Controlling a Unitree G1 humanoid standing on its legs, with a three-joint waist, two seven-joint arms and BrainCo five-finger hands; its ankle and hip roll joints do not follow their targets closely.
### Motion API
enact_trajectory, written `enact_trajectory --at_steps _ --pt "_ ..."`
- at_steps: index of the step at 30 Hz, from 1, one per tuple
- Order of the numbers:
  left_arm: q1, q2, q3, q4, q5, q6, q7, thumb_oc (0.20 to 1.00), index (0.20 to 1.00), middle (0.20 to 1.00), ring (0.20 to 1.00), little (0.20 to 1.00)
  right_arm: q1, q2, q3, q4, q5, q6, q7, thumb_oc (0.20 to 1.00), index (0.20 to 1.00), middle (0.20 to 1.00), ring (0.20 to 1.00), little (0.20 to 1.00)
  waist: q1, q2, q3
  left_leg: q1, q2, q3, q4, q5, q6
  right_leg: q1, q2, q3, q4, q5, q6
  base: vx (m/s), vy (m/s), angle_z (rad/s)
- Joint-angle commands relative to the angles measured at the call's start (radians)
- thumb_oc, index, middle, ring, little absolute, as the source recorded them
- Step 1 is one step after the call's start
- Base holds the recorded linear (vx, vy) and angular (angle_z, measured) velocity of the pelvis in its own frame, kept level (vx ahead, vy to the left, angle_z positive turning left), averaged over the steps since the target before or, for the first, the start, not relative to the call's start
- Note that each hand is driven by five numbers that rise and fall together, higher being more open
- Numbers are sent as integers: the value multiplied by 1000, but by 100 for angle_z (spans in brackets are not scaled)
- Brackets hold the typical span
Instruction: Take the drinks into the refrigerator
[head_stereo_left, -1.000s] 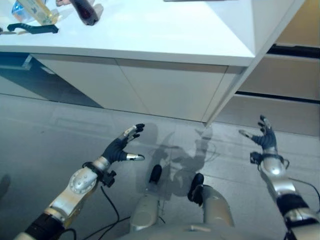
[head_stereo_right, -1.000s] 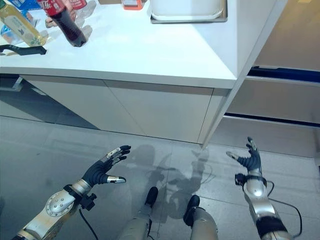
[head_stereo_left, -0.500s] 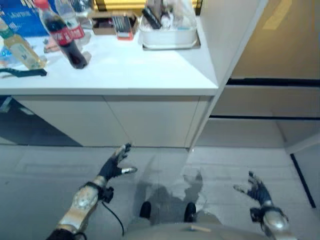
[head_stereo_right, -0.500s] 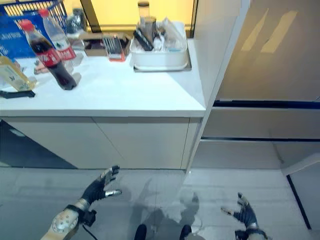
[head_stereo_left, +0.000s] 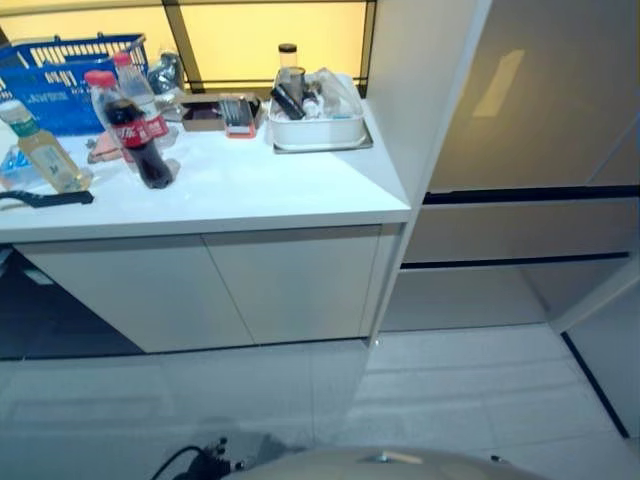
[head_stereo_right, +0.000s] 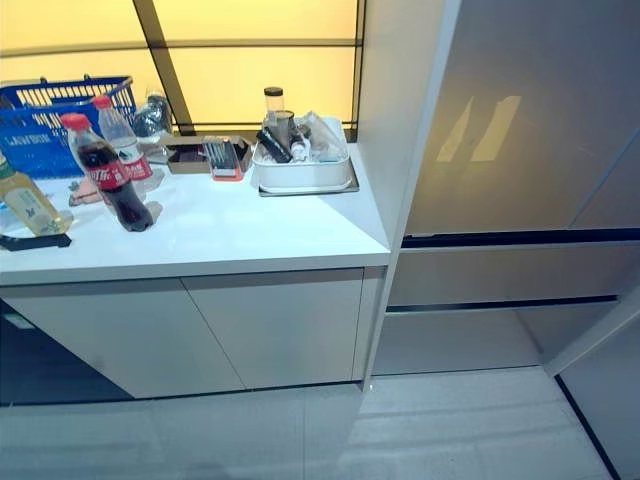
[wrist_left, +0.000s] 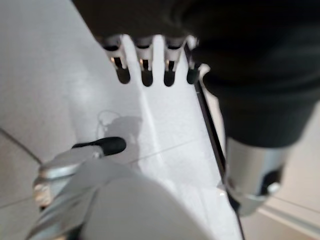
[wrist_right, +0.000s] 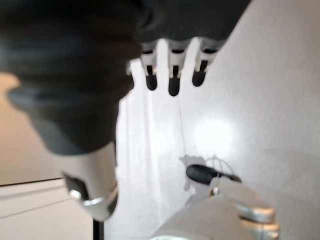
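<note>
Camera has tilted up since a second ago; drinks themselves unmoved. Cola bottle (head_stereo_right: 108, 172) stands upright on the table (head_stereo_right: 240, 235), far left, refrigerator (head_stereo_right: 520, 120) to the right. Left hand (wrist_left: 145, 65) nearer; right hand (wrist_right: 172, 70) too hangs low, both with fingers straight, empty.

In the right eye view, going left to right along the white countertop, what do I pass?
Yellow-liquid bottle with green cap → dark cola bottle with red cap → small flat red-edged box → white rectangular tub of utensils → tall white cabinet panel → grey refrigerator front.
</note>
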Motion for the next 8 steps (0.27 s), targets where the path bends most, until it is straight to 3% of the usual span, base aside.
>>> enact_trajectory --at_steps 1,8 --pt "-63 -11 64 22 -16 17 -8 1000 1000 1000 1000 1000 -64 5 13 37 -31 18 2 1000 1000 1000 1000 1000 12 -40 14 -1 -70 9 2 -8 43 -14 14 13 116 -62 22 -21 42 0" --pt "-76 -20 42 24 9 20 9 1000 1000 1000 1000 1000 -81 18 26 26 -18 22 0 1000 1000 1000 1000 1000 15 -44 13 -7 -78 20 2 -3 45 -16 6 26 100 -38 30 -33 42 -3"
